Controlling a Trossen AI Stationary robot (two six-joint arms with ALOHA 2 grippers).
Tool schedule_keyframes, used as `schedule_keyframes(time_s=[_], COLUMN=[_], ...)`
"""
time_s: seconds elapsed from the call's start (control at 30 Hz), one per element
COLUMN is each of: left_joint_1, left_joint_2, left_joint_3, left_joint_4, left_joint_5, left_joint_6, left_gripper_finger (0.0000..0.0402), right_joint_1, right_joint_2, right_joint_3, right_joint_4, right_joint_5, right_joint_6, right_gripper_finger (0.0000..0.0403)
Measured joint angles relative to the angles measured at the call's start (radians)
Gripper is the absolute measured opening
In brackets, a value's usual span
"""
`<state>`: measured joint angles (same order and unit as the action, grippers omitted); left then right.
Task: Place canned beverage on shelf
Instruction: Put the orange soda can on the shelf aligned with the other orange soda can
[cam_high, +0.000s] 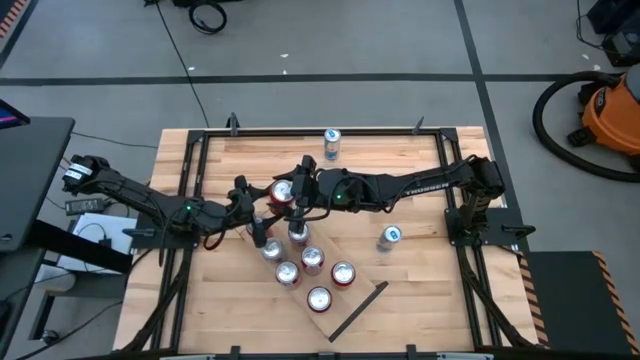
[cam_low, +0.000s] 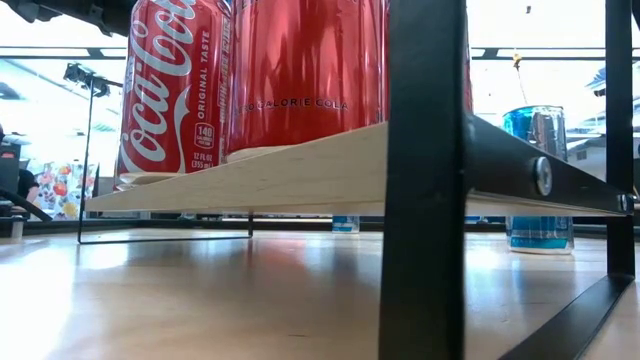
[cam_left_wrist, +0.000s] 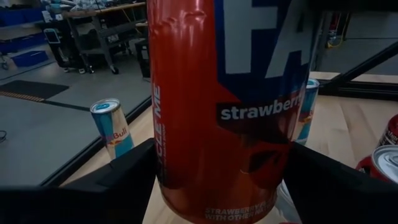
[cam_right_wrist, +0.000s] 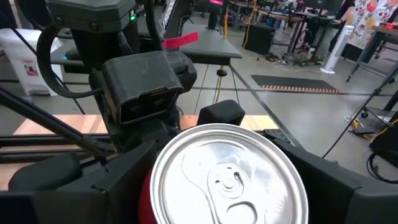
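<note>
Both grippers, left gripper (cam_high: 262, 226) and right gripper (cam_high: 290, 199), pinch one red can (cam_high: 283, 192) (strawberry)

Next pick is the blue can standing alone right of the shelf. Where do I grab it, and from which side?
Take the blue can by its side wall at mid-height, coming level from the right arm's side: it stands upright, clear all round, with the shelf on its other side.

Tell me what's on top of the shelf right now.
Seven cans stand on the shelf. The arms cover its far-left end, so any can there is hidden.
</note>
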<state>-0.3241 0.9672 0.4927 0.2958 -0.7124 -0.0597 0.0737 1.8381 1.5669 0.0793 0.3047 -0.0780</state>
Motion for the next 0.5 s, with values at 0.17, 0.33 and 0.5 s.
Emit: schedule_keyframes(time_s=[0.17, 0.33, 0.5], left_joint_1=[0.000, -0.001, -0.002], left_joint_2=[0.000, -0.002, -0.002], left_joint_3=[0.000, 0.003, 0.003], left_joint_4=[-0.006, -0.011, -0.017], left_joint_5=[-0.004, -0.005, -0.001], left_joint_6=[0.000, -0.007, -0.003], left_gripper_finger=[0.0337, 0.0376, 0.0397], right_joint_1=[-0.005, -0.006, -0.008], right_joint_2=[0.000, -0.009, -0.018], right_joint_3=[0.001, 0.000, -0.001], right_joint_4=[-0.009, -0.033, -0.055], right_joint_5=[0.001, 0.009, 0.019], right_joint_6=[0.003, -0.005, -0.004], right_gripper_finger=[0.0316, 0.0315, 0.0316])
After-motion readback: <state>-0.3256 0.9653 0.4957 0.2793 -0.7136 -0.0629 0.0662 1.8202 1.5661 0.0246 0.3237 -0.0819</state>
